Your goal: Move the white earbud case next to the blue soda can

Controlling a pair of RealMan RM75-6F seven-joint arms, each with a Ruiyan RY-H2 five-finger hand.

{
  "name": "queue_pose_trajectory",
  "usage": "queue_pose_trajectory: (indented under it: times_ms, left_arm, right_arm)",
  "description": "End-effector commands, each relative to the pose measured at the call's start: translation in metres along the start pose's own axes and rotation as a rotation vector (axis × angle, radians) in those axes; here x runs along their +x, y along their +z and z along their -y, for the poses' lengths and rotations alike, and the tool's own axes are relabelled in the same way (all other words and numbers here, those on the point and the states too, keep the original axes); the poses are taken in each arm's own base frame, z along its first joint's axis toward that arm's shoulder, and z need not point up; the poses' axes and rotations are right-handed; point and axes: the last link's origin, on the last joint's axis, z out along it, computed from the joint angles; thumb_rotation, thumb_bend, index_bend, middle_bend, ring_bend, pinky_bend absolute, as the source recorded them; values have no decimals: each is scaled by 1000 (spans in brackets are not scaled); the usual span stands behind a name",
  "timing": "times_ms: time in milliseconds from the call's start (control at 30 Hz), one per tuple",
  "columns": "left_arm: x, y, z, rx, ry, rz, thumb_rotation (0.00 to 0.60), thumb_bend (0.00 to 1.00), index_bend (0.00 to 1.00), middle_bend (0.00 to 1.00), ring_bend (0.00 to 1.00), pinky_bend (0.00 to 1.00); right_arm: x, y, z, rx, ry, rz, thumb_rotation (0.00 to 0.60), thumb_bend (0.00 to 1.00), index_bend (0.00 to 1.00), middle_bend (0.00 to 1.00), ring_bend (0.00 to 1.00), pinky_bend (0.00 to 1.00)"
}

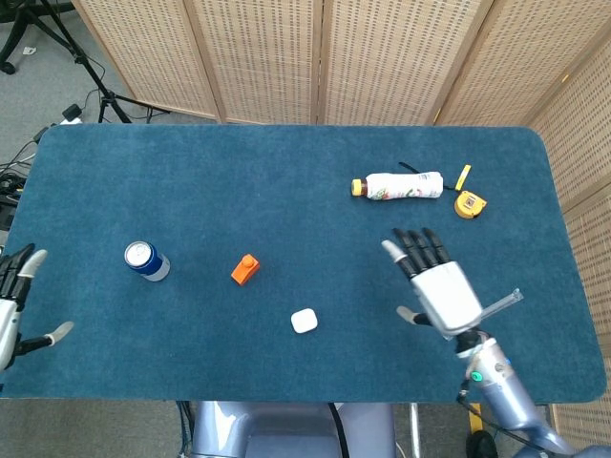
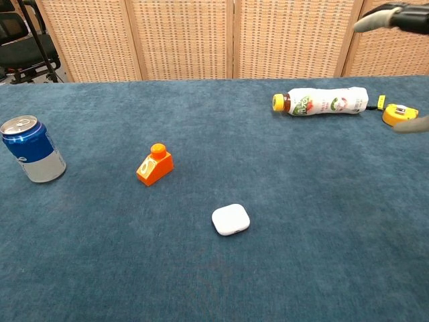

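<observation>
The white earbud case [image 1: 304,321] [image 2: 230,219] lies flat on the blue cloth near the front middle, with nothing touching it. The blue soda can [image 1: 146,260] [image 2: 32,149] stands upright well to its left. My right hand [image 1: 432,282] hovers to the right of the case, raised off the table, fingers spread and holding nothing; in the chest view only its fingertips [image 2: 383,16] show at the top right. At the left edge of the head view my left hand [image 1: 13,302] shows with fingers apart, empty, far left of the can.
An orange block [image 1: 245,270] [image 2: 155,165] sits between the can and the case. A white bottle [image 1: 398,185] [image 2: 322,102] lies at the back right beside a yellow tape measure [image 1: 468,203] [image 2: 399,115]. A clear straw [image 1: 482,314] lies near the right hand.
</observation>
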Motion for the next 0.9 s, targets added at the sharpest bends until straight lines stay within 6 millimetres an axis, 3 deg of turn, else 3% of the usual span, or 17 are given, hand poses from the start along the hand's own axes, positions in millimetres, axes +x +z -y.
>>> queue_pose_trajectory:
  times_ms: [33,200,333,633,900]
  left_arm:
    - [-12,2,-9,-61,-25,26,600,0,0,0,0,0]
    - [-27,6,-28,-132,-21,79,600,0,0,0,0,0]
    - [-51,14,-66,-232,-27,194,600,0,0,0,0,0]
    - [-96,37,-145,-359,-9,316,600,13,12,0,0,0]
    - [-128,65,-202,-407,44,377,600,117,104,0,0,0]
  right_arm:
    - [7,-40,-63,-55,-13,-66,600,0,0,0,0,0]
    - [0,-70,-90,-89,92,-95,600,0,0,0,0,0]
    - [-4,-96,-96,-118,168,-131,600,0,0,0,0,0]
    - [11,-110,-92,-99,190,-145,600,0,0,0,0,0]
    - [14,-111,-96,-101,214,-143,600,0,0,0,0,0]
